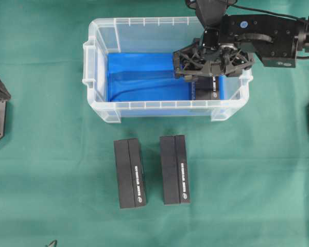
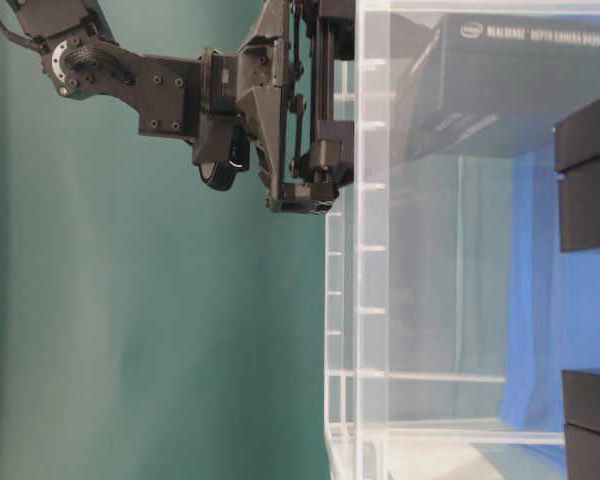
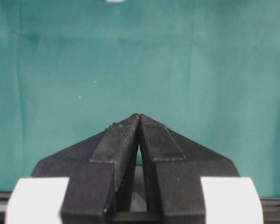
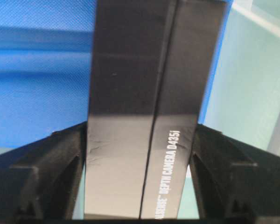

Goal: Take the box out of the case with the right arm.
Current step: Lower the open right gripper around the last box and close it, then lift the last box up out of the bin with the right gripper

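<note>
The box is found at the right end of the case, on the blue lining. It is straddled by the right end effector — pads against its long sides, seemingly clamped. Stiff, smooth card — probably light, possibly slippery.

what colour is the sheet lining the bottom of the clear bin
Blue sheet, clearest in the overhead view.

**A Robot Test Bench in a Laboratory**

The place looked like a robotics laboratory. A green cloth covered the whole table, and black arm bases stood at its left and right edges. A clear plastic case and black boxes printed "DEPTH CAMERA" were laid out on it. No household things were visible.
</note>
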